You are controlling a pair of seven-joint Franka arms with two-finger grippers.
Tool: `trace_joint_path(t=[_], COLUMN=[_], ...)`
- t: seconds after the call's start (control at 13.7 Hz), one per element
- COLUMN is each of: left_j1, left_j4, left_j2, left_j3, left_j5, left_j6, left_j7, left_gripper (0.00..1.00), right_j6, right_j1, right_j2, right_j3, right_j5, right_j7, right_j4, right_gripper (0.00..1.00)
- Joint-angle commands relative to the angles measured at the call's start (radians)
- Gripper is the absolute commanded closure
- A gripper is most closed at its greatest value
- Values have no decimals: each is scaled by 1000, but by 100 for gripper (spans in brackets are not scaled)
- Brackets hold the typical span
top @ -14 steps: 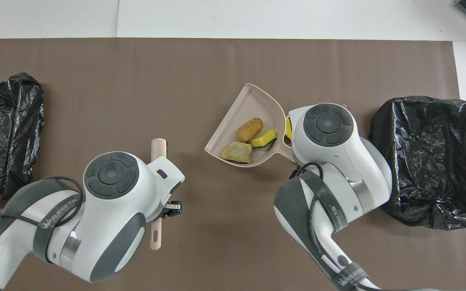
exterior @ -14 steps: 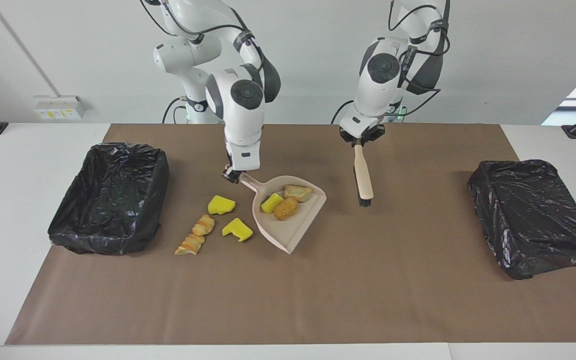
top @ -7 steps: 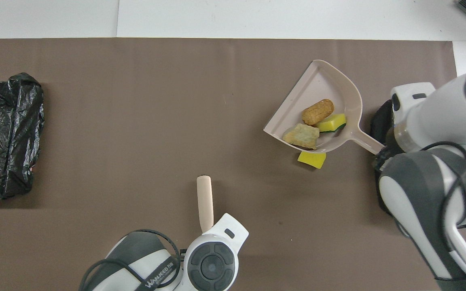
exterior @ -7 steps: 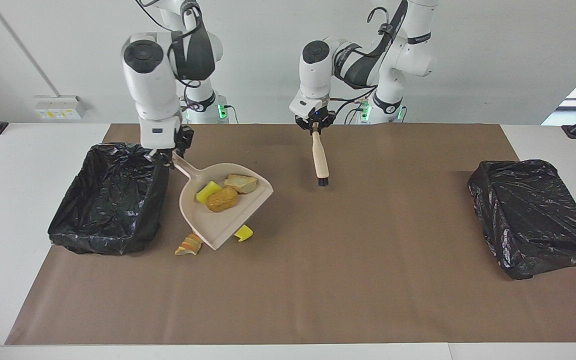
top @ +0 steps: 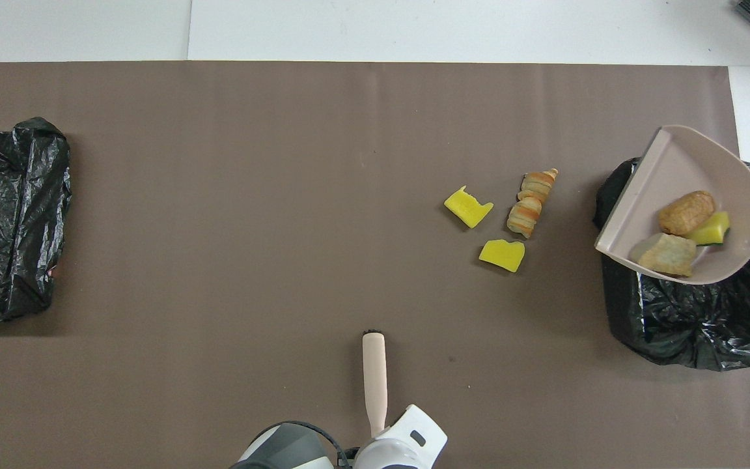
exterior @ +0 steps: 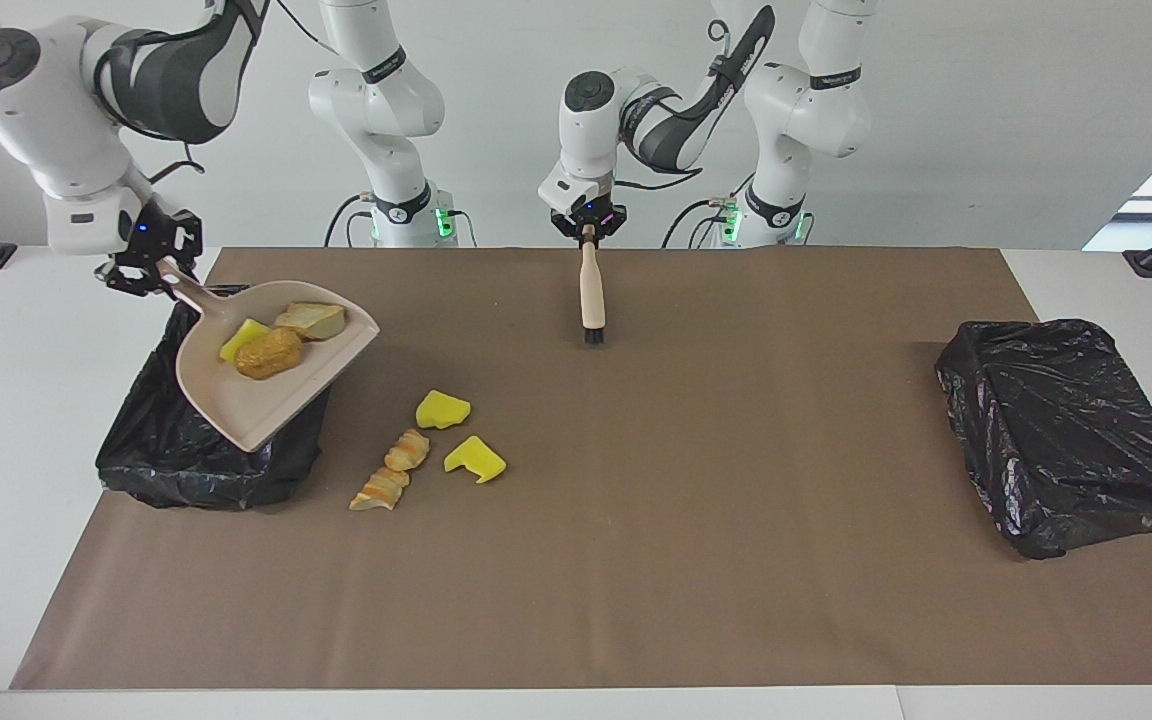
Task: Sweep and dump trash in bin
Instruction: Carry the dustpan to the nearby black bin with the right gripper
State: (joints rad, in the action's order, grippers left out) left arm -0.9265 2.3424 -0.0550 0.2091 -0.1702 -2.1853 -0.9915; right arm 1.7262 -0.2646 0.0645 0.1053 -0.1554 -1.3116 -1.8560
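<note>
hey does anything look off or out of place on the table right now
Three scraps lie loose on the mat beside the bin, unswept, while the right hand holds the loaded dustpan over that bin.

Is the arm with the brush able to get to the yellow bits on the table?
Probably yes. The left gripper holds the brush up over bare mat, and nothing stands between it and the two yellow scraps. The dustpan is away over the bin.
</note>
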Motion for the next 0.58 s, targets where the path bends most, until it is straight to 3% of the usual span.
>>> trace_joint_path(t=[0.0,0.15,0.29,0.44,0.51], left_j1=[-23,-17,10,79,115], left_j4=[12,9,-17,-81,-134], left_j2=[21,26,41,46,46], left_j3=[-20,-22,-23,-25,-27], left_j5=[-14,-14,-14,-12,-3], left_j6=[-37,-36,-30,-11,19], left_j7=[-27,-21,-1,87,146], left_gripper=[100,98,56,0,0], right_j6=[64,107,172,235,260], right_j1=[-91,-123,-145,-186,-192], right_j2=[3,5,-3,-31,-35], right_j3=[-12,-10,-10,-10,-10], right_j5=[-105,-185,-300,-361,-406], right_j7=[-141,-176,-189,-225,-233], right_j4=[14,11,1,-8,-15], right_gripper=[100,100,100,100,100])
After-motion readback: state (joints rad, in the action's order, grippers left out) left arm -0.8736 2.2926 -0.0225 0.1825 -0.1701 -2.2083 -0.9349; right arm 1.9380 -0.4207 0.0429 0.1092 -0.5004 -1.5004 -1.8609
